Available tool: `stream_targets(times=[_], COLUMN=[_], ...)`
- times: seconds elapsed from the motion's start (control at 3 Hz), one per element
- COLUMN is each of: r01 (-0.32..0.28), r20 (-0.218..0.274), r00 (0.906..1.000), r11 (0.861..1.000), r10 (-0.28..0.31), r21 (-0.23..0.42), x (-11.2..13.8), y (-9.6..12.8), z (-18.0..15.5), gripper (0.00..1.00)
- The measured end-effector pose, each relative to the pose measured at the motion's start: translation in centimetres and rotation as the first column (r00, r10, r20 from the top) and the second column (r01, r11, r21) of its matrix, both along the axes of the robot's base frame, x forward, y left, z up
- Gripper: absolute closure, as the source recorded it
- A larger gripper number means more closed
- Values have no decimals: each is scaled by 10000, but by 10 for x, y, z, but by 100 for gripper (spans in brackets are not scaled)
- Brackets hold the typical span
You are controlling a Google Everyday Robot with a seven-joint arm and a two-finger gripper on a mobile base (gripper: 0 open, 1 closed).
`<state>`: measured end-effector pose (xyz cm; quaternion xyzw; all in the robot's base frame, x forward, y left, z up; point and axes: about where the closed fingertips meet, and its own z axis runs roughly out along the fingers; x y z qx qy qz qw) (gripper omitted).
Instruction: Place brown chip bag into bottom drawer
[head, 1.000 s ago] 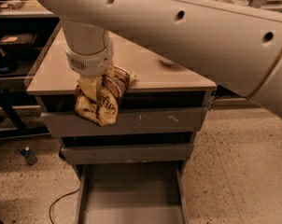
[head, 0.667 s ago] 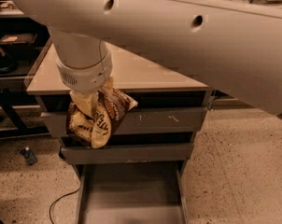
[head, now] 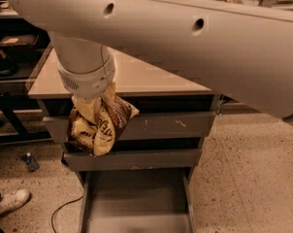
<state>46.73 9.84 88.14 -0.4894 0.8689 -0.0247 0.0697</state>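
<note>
The brown chip bag (head: 101,125) is crinkled, dark brown and yellow-tan, and hangs from my gripper (head: 95,102) just under the arm's white wrist (head: 86,76). The gripper is shut on the bag's top and is mostly hidden by the wrist and the bag. The bag hangs at the cabinet's front left, in front of the scratched top drawer (head: 170,125) and just above the middle drawer's front (head: 146,159). The bottom drawer (head: 137,200) is pulled open below, a wide shallow grey tray, and nothing shows inside it. The bag is above and a little left of its back end.
The big grey arm (head: 185,38) spans the upper view over the tan cabinet top (head: 151,79). A dark shelf unit (head: 10,47) stands at the left. A white shoe (head: 9,201), a cable (head: 64,210) and a small object (head: 30,161) lie on the speckled floor at the left.
The arm has moved a little with the bag, staying at about the same height. The bag now appears lower in the view, reaching the middle drawer's front. The drawers have not moved.
</note>
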Motion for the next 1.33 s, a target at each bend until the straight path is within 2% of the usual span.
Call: stream_targets(times=[0.33,0.67,1.0,1.33], r01=[616,1561,2258,2844], r20=[-611,-1688,-2666,-3561], r00=[9963,9742,9400,8993], r11=[9979,9875,9740,9581], r10=[-602,-1498,-2129,-2538], r21=[216,241,181,355], x=[-20,-52,-76,-89], y=[0,-11,-25,-29], z=[-40,-110,-186,-261], gripper=[100,100,100,100])
